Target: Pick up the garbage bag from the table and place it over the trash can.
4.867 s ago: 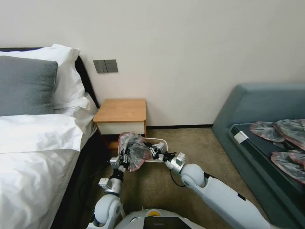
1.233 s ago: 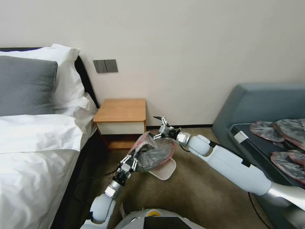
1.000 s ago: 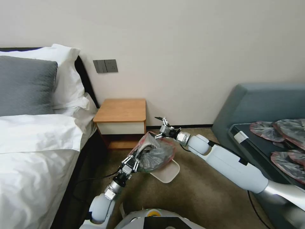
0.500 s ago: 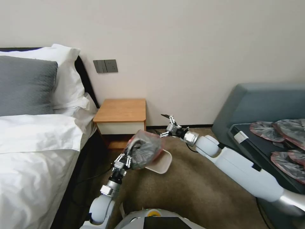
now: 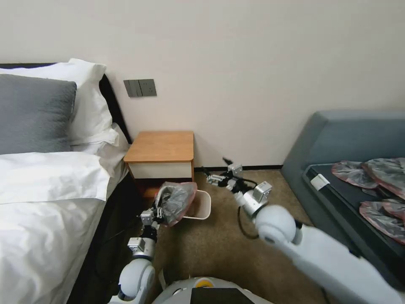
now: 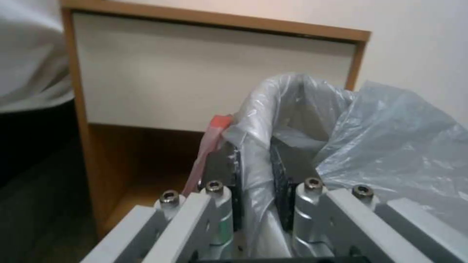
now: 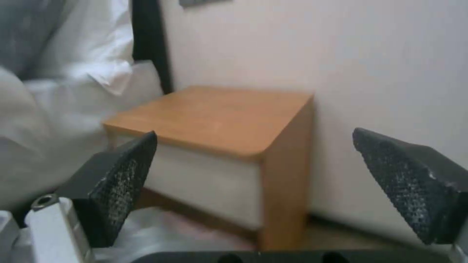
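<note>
- Left gripper (image 5: 157, 211) pinched on garbage bag (image 5: 176, 202) rim, at trash can's (image 5: 201, 205) left edge, just in front of table (image 5: 162, 146).
- Right gripper (image 5: 219, 174) spread wide, empty, right of can, near wall.
- Bag covers left part only; right rim bare.
- Judgement: hold left pinch firm, grab free rim w/ right, stretch across w/o tipping can.

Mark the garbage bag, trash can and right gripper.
garbage bag (image 5: 177, 202), head view, crumpled grey middle.
trash can (image 5: 202, 207), head view, bare side wall.
right gripper (image 5: 216, 172), head view, between open fingertips.
</note>
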Motion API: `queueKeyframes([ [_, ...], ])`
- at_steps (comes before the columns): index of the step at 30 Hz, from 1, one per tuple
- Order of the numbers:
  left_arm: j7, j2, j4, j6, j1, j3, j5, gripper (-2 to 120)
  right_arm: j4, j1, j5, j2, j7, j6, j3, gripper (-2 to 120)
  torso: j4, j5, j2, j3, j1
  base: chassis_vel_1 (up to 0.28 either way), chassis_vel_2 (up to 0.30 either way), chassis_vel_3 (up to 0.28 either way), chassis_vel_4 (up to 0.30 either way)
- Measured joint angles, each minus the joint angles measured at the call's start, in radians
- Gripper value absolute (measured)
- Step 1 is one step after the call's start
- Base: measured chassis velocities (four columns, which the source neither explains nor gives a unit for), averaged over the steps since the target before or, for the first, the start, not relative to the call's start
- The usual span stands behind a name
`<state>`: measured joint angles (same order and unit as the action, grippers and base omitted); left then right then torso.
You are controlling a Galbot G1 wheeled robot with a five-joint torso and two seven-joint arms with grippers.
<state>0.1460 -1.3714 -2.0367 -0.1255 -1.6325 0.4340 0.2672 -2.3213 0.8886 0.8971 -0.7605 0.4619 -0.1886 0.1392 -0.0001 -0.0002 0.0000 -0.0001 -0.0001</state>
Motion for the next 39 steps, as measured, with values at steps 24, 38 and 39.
queueKeyframes([
  [24,0.051,-0.010,-0.049,0.014,-0.013,-0.008,0.081,11,0.135,0.199,0.087,-0.431,0.144,-0.195,0.048,95,0.0001,0.0000,0.000,0.000,0.000,0.000,0.000,0.000,0.000],
  [38,0.047,-0.011,-0.063,0.012,-0.011,-0.011,0.084,11,0.188,0.196,0.086,-0.495,0.115,-0.183,0.052,97,0.0001,0.0001,0.000,0.000,0.000,0.000,0.000,0.000,0.000],
  [39,0.046,-0.011,-0.063,0.011,-0.011,-0.011,0.084,11,0.193,0.196,0.085,-0.500,0.109,-0.182,0.053,96,0.0001,0.0001,0.000,0.000,0.000,0.000,0.000,0.000,0.000],
])
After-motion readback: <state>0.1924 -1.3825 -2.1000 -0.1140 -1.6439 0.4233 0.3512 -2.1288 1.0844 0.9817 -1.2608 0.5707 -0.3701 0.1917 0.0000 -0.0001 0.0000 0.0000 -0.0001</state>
